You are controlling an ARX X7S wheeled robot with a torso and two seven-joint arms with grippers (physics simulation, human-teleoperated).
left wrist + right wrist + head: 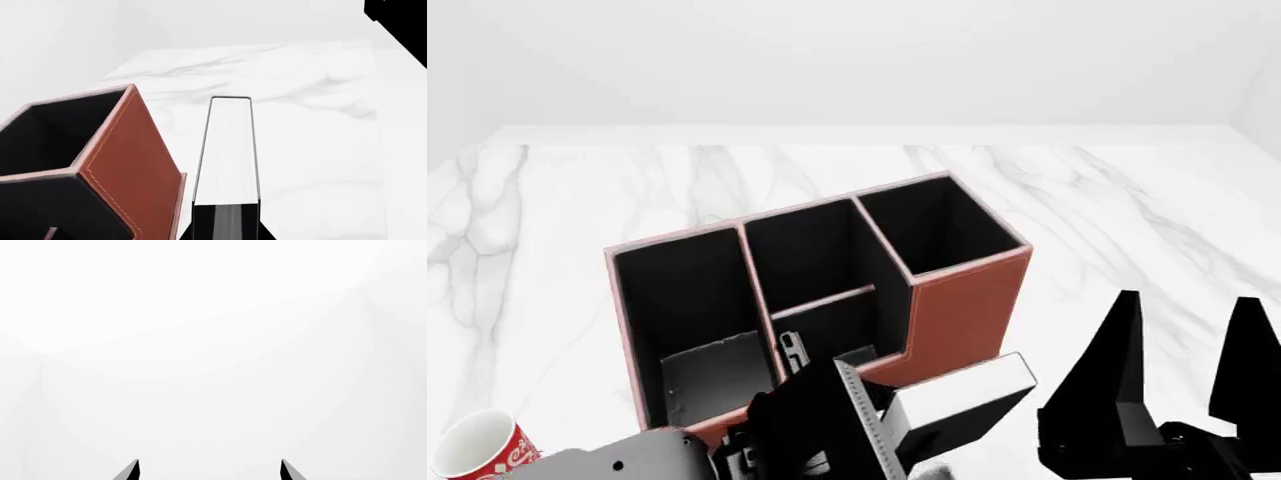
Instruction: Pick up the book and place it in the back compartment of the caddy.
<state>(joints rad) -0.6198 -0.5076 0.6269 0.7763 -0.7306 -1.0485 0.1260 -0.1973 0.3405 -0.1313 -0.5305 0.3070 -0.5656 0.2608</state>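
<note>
The reddish-brown caddy point(968, 300) with black lining stands mid-table. Its smallest cell, the front compartment point(834, 335), lies behind a low partition on the near side of the middle column. My left gripper point(874, 410) is shut on the book point(961, 400), whose white page edges show. It holds the book just in front of the caddy's near wall. In the left wrist view the book point(230, 150) juts out from the gripper point(225, 232), with the caddy's corner point(127, 165) close beside it. My right gripper point(1181, 370) is open and empty at the lower right, and faces only blank white in its wrist view point(208, 470).
A red-and-white mug point(481, 450) stands at the near left corner. The white marble table point(1121, 220) stretches to a white back wall. The caddy also has a long cell point(681, 310) on the left and a tall-walled square cell point(934, 225) at the right.
</note>
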